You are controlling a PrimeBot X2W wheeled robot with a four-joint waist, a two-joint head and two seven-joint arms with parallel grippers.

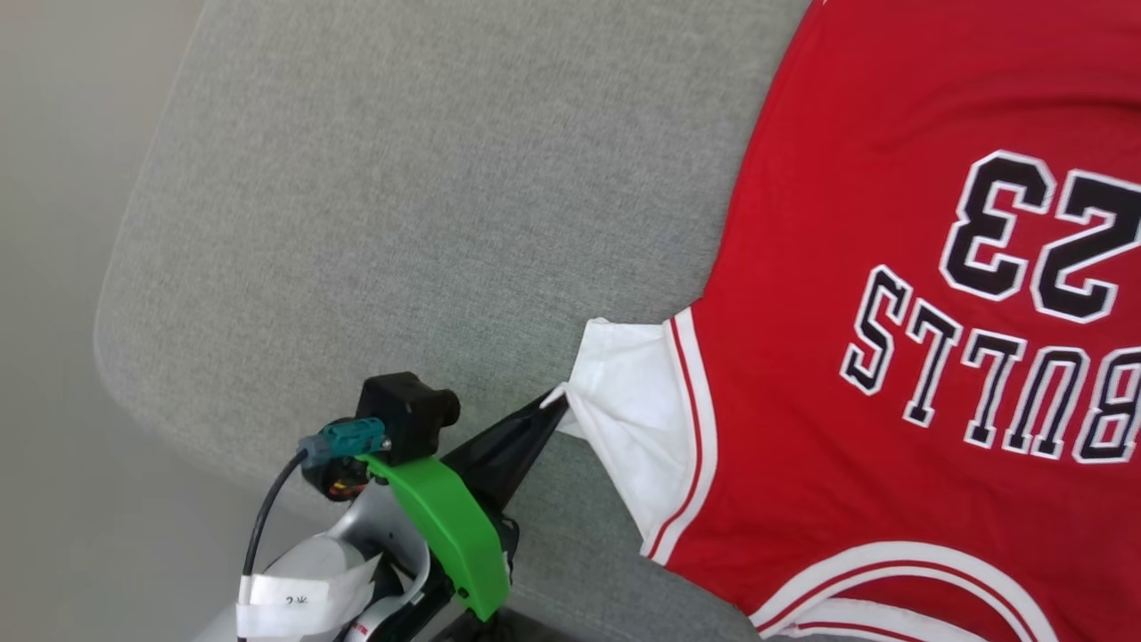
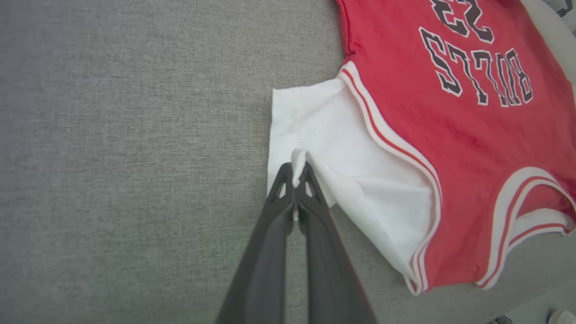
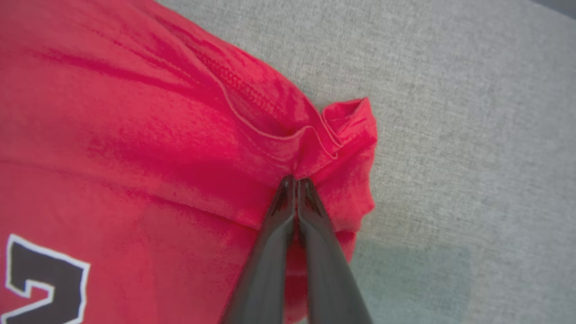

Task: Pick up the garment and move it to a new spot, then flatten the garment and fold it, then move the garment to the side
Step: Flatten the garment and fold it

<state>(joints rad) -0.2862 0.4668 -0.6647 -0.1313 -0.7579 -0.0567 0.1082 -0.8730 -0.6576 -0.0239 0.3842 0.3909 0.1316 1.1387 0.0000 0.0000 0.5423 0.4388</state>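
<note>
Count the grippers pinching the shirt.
2. The left gripper is shut on the edge of the white sleeve; the right gripper is shut on the red hem of the shirt, near a corner.

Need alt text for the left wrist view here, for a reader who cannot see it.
The left gripper, shut, pinches a fold of the white sleeve of a red jersey-style garment lying on a grey fabric surface. Black, white-outlined lettering shows upside down on the red body toward the upper right.
</note>
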